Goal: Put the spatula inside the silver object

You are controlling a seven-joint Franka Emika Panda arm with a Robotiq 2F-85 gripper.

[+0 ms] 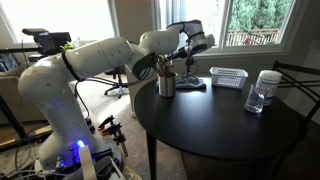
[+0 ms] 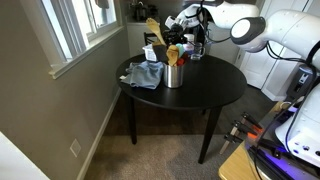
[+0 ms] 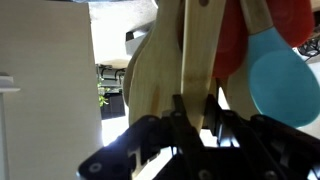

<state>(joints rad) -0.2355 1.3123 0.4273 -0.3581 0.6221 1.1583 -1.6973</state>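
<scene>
The silver cup (image 1: 166, 86) stands on the round black table in both exterior views (image 2: 175, 76), with wooden-handled utensils sticking up from it. My gripper (image 3: 196, 112) is shut on the light-tan wooden spatula (image 3: 150, 70), its fingers on either side of the flat handle. In an exterior view the spatula (image 2: 153, 30) slants up and away above the cup, with my gripper (image 2: 182, 36) just over the cup's mouth. Whether the spatula's lower end is inside the cup is hidden. A red and a teal utensil head (image 3: 285, 70) fill the wrist view's right side.
A white mesh basket (image 1: 229, 76) and a clear white-lidded jar (image 1: 262, 92) stand further along the table (image 1: 220, 125). A blue cloth (image 2: 145, 73) lies beside the cup. Windows and a wall lie behind the table.
</scene>
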